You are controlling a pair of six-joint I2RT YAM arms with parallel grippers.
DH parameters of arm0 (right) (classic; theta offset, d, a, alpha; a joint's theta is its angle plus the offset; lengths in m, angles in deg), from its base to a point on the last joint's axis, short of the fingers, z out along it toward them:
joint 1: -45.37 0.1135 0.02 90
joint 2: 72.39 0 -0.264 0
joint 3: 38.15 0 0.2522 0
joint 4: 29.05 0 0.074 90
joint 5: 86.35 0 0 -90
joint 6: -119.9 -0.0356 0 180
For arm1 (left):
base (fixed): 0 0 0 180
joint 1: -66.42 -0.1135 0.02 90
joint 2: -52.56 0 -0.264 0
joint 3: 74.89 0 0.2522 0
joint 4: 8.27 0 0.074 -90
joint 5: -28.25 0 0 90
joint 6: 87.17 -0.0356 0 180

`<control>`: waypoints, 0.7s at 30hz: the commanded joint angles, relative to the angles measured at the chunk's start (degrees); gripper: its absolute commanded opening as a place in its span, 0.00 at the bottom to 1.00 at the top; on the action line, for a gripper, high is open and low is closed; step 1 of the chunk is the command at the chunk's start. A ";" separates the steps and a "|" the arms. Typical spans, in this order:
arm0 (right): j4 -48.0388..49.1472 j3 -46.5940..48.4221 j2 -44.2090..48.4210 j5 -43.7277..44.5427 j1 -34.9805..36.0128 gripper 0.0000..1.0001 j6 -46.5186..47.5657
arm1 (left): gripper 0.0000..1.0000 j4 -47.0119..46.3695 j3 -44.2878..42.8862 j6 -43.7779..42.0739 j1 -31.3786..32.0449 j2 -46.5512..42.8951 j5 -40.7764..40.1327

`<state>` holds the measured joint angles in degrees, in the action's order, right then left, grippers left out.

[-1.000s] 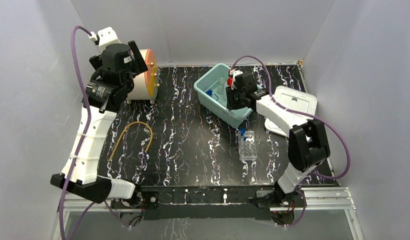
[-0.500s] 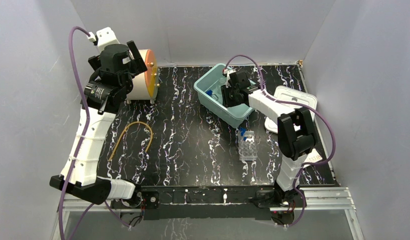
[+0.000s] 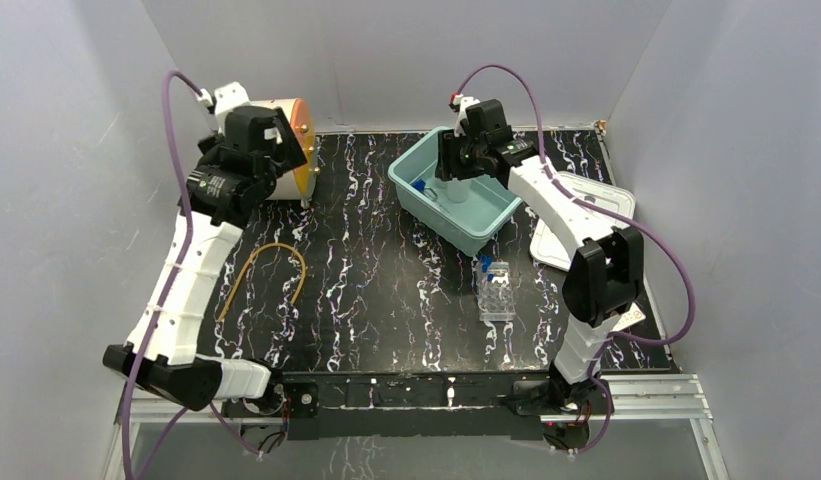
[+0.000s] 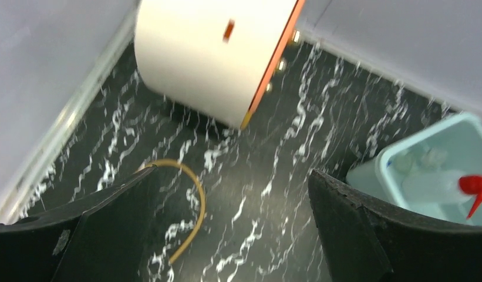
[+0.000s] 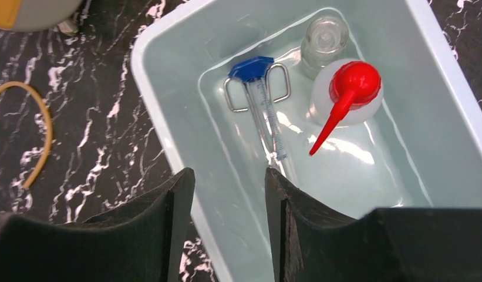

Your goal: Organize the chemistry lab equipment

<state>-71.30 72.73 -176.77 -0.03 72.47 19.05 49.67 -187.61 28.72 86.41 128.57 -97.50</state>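
right claw [image 5: 228, 176] parted, pinching nothing, over the tub's near wall | tub [image 5: 150, 88] holds squeeze bottle [image 5: 347, 88], glass vial [image 5: 324, 35] just beside it, blue-capped tube [image 5: 259, 88] lying flat | left claw [image 4: 232, 176] spread wide, empty | yellowish tubing [image 4: 188, 194] on the table below it, drum [image 4: 203, 59] beyond | tube rack [image 3: 496, 290] near the tub

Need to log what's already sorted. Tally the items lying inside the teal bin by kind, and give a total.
White squeeze bottle with red nozzle: 1
Clear glass vial: 1
Blue-capped thin tube: 1
Total in the teal bin: 3
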 commanded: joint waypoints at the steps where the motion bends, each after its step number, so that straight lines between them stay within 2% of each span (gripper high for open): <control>1: -3.02 1.81 4.23 -2.84 1.25 0.57 -3.38 | 0.97 5.87 7.51 7.63 -0.48 -1.75 5.15; 6: 0.12 1.35 4.88 -3.94 5.43 0.57 -5.17 | 0.98 5.91 22.03 12.49 -5.65 -2.52 12.53; 11: 2.31 0.67 3.79 -4.32 9.84 0.57 -6.41 | 0.97 0.36 32.08 12.92 -11.06 -2.00 21.14; 13: 2.76 0.54 3.20 -4.60 11.05 0.57 -6.70 | 0.92 -2.30 35.02 12.71 -12.44 -0.23 23.65; 18: 2.48 0.97 1.69 -5.42 12.35 0.57 -6.64 | 0.71 -9.96 37.56 10.23 -13.40 4.57 27.34; 21: 2.47 0.88 1.50 -5.71 12.51 0.57 -6.47 | 0.65 -11.65 37.76 9.79 -13.40 8.26 28.77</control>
<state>-71.15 72.67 -174.58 -4.77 85.10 13.10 43.36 -150.15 39.88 73.32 133.77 -72.93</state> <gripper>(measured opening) 0.569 0.676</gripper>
